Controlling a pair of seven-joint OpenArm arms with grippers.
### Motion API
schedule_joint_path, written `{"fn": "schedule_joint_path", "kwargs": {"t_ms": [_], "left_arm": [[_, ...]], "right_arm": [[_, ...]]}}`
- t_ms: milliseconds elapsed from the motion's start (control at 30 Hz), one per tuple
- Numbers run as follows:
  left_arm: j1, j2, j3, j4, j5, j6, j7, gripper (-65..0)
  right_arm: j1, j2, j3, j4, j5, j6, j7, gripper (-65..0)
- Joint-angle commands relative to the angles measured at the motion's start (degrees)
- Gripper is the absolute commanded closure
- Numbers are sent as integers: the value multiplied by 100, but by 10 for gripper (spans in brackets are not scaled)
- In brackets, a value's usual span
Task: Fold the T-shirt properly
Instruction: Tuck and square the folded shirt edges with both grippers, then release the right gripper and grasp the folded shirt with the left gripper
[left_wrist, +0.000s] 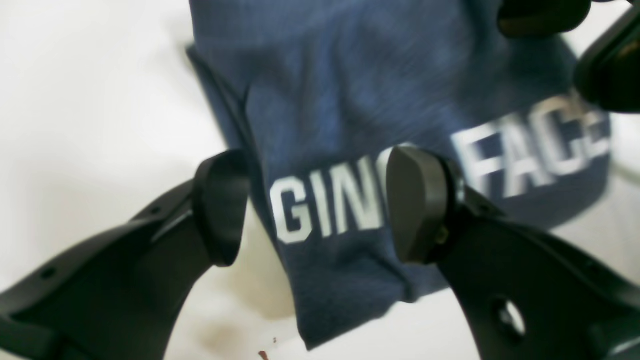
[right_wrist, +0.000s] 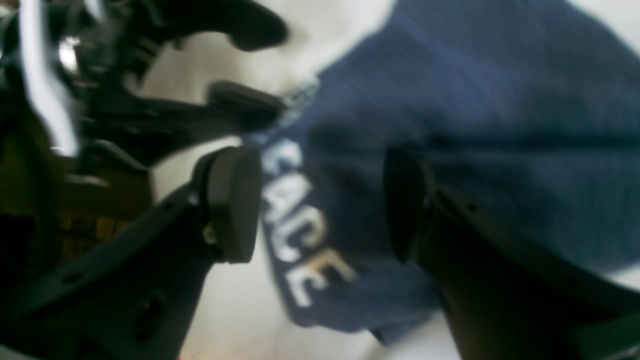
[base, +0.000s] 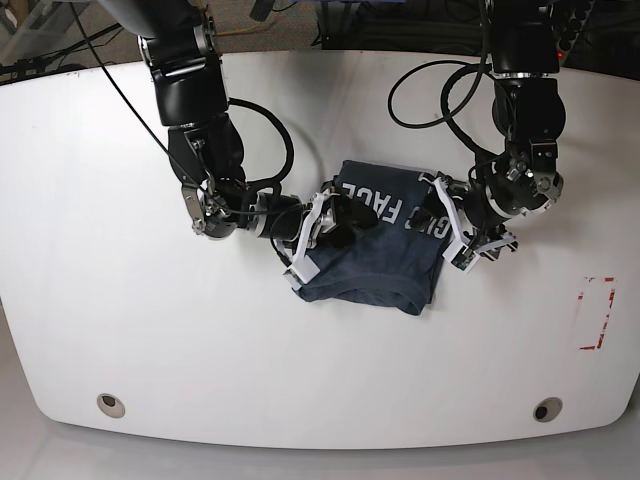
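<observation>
The T-shirt (base: 365, 250) is lying bunched mid-table (base: 120, 330); the left gripper (left_wrist: 320, 210) and right gripper (right_wrist: 322, 205) are both hanging spread astride its edges; red tape (base: 596, 313) is sitting far right.

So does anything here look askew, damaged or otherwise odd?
The T-shirt is a lopsided bundle: its near edge is rumpled and uneven and the lettering runs slanted. A small brownish stain marks the table. No visible damage.
</observation>
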Motion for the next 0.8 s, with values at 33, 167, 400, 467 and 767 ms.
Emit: {"fn": "schedule_joint_path", "kwargs": {"t_ms": [33, 167, 400, 467, 767], "left_arm": [[-124, -34, 60, -382, -93, -12, -132, -392], [-62, -166, 87, -716, -93, -12, -352, -392], [69, -482, 385, -1024, -119, -12, -809, -392], [113, -509, 368, -962, -128, -12, -809, -392], [447, -632, 113, 137, -128, -12, -712, -392]], "right_arm": [[98, -12, 4, -29, -363, 60, 319, -357], [89, 41, 39, -275, -829, 60, 406, -357], [89, 419, 57, -354, -961, 60, 406, -355], [98, 481, 48, -345, -961, 60, 398, -355], [124, 639, 48, 68, -961, 60, 354, -355]]}}
